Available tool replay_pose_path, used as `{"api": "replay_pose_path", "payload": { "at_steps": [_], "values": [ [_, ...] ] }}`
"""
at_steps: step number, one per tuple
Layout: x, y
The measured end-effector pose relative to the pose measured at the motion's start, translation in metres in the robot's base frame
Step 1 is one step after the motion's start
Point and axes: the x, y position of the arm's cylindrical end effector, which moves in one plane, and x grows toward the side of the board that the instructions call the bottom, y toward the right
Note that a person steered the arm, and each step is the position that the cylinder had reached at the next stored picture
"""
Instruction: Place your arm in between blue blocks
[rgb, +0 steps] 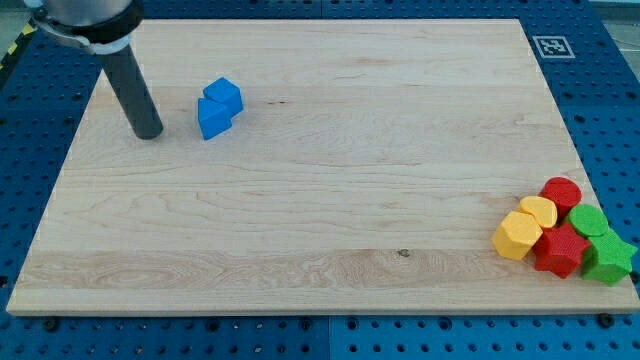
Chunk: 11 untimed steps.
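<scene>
Two blue blocks touch each other at the view's upper left of the wooden board (320, 180): a blue cube-like block (224, 95) above and a second blue block (212, 119) just below and left of it. My tip (149, 133) rests on the board left of the lower blue block, a short gap away and touching neither.
A cluster of blocks sits at the view's lower right edge: a yellow hexagonal block (517, 236), a second yellow block (539, 211), a red cylinder (561, 191), a red star-like block (560, 250), a green cylinder (588, 220) and a green star-like block (609, 259). A marker tag (552, 46) lies off the board's top right corner.
</scene>
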Motion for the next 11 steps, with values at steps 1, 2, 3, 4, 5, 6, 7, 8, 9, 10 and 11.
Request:
{"api": "replay_pose_path", "payload": {
  "at_steps": [1, 2, 3, 4, 5, 6, 7, 8, 9, 10, 11],
  "values": [
    [-0.005, 0.005],
    [-0.005, 0.026],
    [-0.005, 0.044],
    [-0.011, 0.055],
    [-0.022, 0.062],
    [-0.026, 0.068],
    [-0.038, 0.068],
    [-0.048, 0.076],
    [-0.050, 0.089],
    [-0.050, 0.099],
    [-0.051, 0.101]
  ]
}}
